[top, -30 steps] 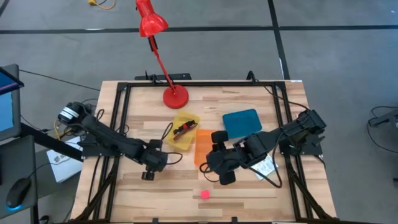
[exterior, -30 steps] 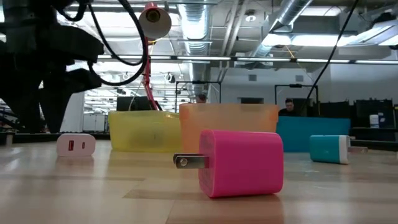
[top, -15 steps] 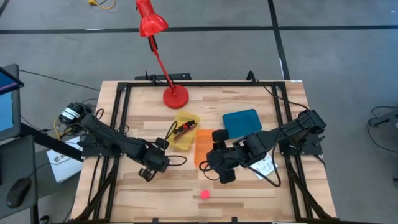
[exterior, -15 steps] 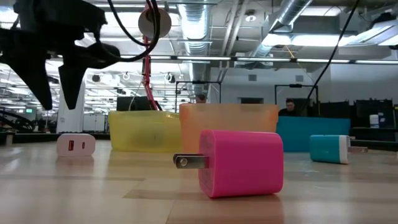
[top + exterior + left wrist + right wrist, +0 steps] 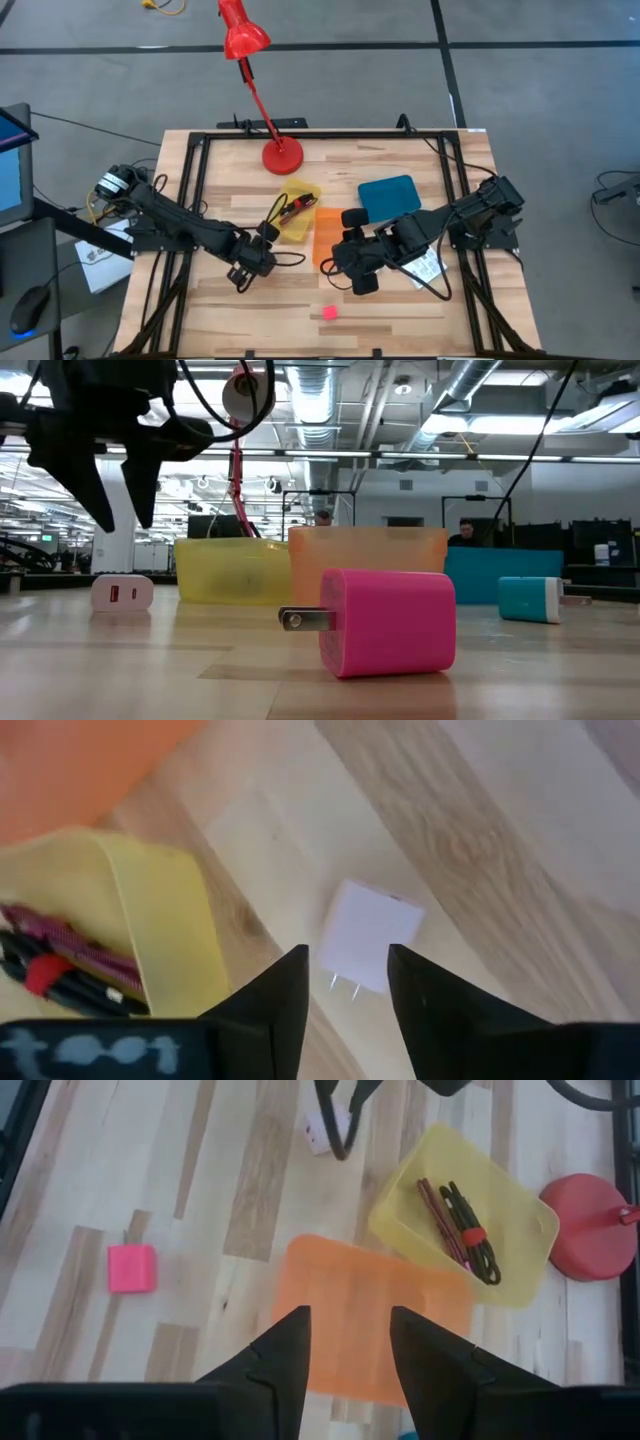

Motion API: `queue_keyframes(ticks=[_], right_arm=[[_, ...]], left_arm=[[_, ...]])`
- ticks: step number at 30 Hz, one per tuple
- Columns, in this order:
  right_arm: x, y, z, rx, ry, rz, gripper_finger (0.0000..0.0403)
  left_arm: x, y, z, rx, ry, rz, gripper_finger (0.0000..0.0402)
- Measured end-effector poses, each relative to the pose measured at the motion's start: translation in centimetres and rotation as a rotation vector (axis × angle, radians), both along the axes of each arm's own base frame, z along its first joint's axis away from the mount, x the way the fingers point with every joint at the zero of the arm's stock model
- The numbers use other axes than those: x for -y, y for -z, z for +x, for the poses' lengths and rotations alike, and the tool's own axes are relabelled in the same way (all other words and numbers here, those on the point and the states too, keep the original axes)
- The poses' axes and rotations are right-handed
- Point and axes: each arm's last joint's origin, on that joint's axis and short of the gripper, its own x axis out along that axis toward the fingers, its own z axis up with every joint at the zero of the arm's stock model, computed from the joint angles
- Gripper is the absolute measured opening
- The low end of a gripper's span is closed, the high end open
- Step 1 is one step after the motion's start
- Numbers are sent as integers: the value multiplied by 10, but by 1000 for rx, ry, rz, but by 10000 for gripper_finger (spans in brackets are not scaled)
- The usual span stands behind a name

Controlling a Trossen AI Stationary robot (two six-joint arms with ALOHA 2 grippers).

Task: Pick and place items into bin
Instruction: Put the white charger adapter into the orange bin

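Right now the left tool [image 5: 243, 272] is hanging over the table [image 5: 400, 305] just beside the yellow bin [image 5: 296, 210], its two fingers [image 5: 262, 998] standing apart with nothing between them. Straight past those fingers, a pale pink cube [image 5: 369, 937] is lying flat on the wood with its plug prongs showing, close to the yellow bin's wall and not touched by the tool. Inside the yellow bin, a maroon cord [image 5: 438, 1212] and a black-and-red cable bundle [image 5: 468, 1234] are lying side by side. An orange bin [image 5: 327, 236] is sitting against the yellow bin's side, and a blue bin [image 5: 389, 197] is standing beyond that, farther from the yellow one. The right tool [image 5: 364, 279] is hovering just past the orange bin, fingers [image 5: 270, 1357] spread and empty. A hot pink cube [image 5: 329, 312] is sitting alone on the table, well apart from the yellow bin, prongs out. A blue cube [image 5: 530, 599] is resting near the blue bin. A red lamp [image 5: 281, 156] is standing behind the yellow bin.
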Motion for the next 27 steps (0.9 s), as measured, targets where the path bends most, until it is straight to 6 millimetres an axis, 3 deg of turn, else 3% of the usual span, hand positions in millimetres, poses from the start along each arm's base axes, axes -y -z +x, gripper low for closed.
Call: queue_keyframes(ticks=[9, 17, 27], right_arm=[[0, 0, 0, 8, 59, 38, 132], [0, 0, 0, 9, 59, 38, 134], [2, 0, 1, 9, 65, 38, 128]], left_arm=[[0, 10, -4, -31, 95, -30, 182], [-1, 20, 0, 61, 111, 6, 187], [-2, 22, -1, 41, 150, -23, 188]])
